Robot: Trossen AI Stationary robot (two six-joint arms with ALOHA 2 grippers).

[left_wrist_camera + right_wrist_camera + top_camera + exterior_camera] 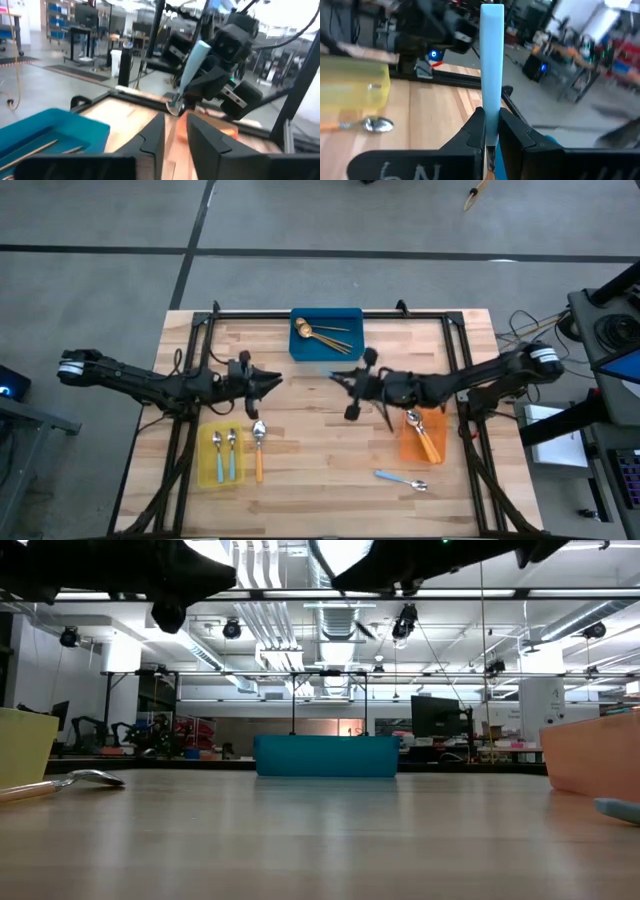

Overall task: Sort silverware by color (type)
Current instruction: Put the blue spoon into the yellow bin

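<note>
The right gripper (491,131), above the table's (320,450) center, is clamped on a blue-handled spoon (492,60) standing upright between its fingers, while at nine o'clock the left gripper (272,380) faces it, fingers slightly parted around nothing.

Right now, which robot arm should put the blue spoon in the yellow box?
Probably the left: the right gripper holds the blue-handled spoon mid-table, but the yellow bin sits beside the left gripper, which faces it for a handover.
</note>
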